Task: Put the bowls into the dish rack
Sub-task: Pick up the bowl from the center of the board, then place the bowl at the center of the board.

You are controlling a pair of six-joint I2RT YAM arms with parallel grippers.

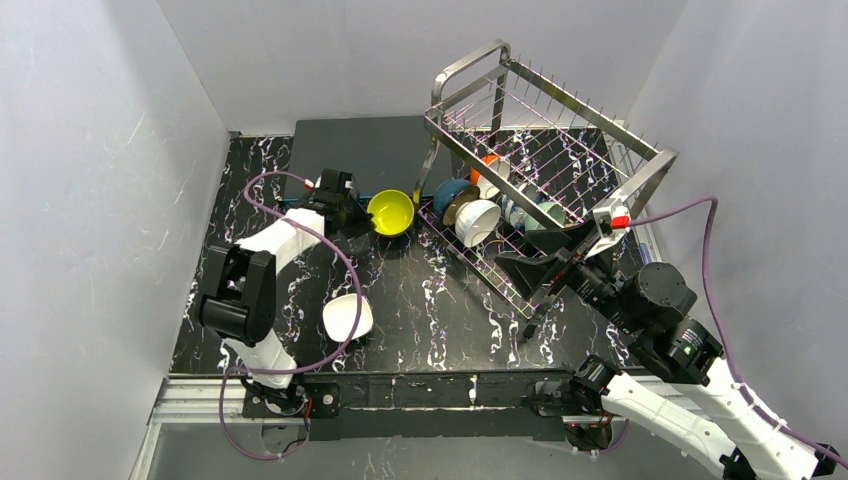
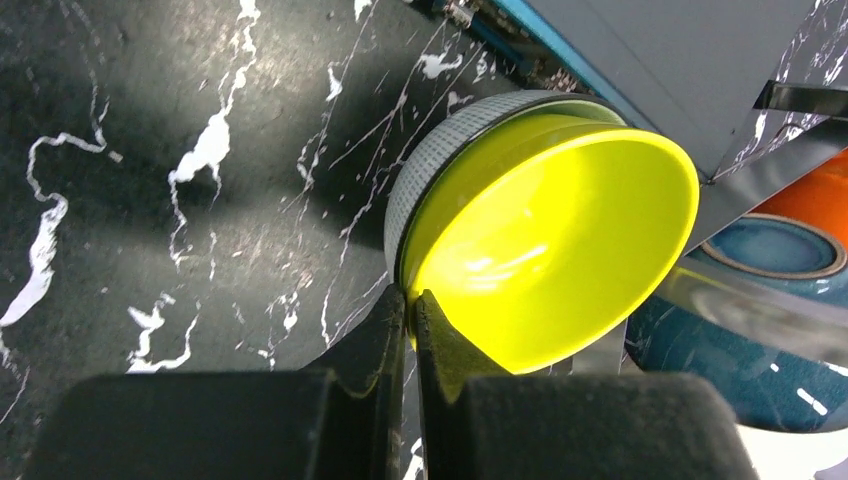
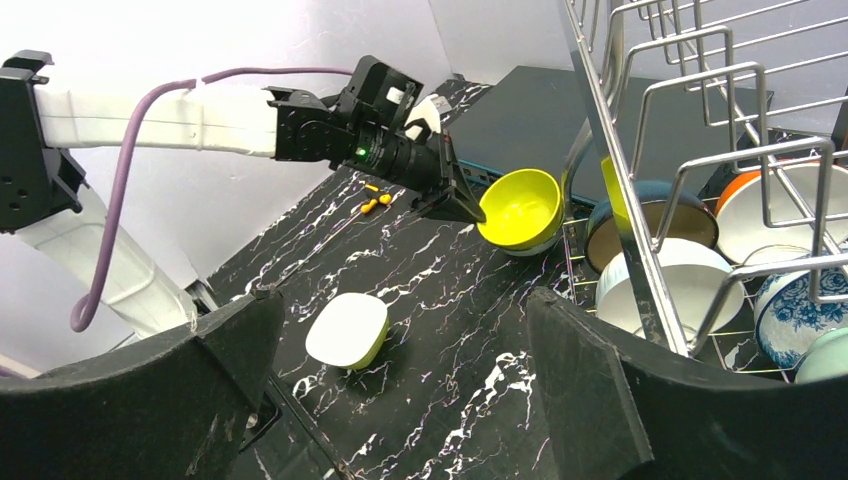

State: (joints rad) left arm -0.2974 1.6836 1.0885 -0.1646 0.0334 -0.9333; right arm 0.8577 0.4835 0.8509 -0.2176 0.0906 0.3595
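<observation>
Several bowls (image 1: 478,222) sit in the rack (image 1: 648,183). The left end effector (image 2: 410,320) is clamped on the rim of a yellow bowl (image 2: 550,260) just beside the rack. A white bowl (image 1: 347,317) lies on the desk (image 1: 430,310), not yet loaded. The right end effector (image 1: 540,253) is spread wide and holds nothing.

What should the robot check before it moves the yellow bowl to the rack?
1. Left tool shut on the rim of the yellow bowl: ok.
2. Only one bowl gripped: cannot tell; a grey ribbed rim hugs it.
3. Bowl lifted off the table: cannot tell.
4. Right tool open, holding nothing: ok.
5. Dish rack has free prongs on its top tier: ok.
</observation>
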